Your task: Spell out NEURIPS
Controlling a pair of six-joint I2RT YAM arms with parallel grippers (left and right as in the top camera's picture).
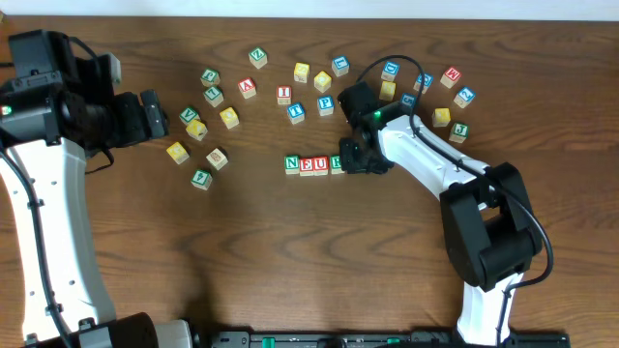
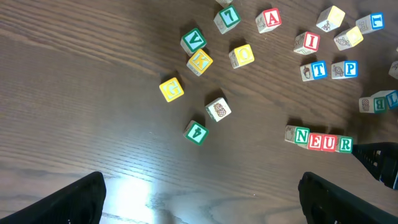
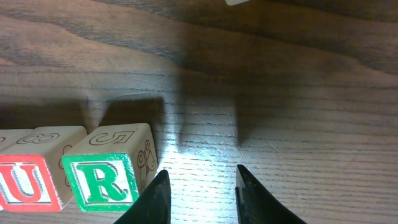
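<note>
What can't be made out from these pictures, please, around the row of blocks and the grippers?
- Overhead: the right gripper covers part of the R block; whether they touch is unclear.
- Right wrist: the left edge cuts the U block; the N block and most of the E block lie outside the frame.
- Left wrist: the right edge cuts off the right gripper, hiding all but its fingers.
- Overhead: the left gripper is a dark mass; its opening is unreadable.

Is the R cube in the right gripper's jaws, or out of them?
Out. The R cube stands on the table beside the right gripper; only bare wood shows between its fingers.
</note>
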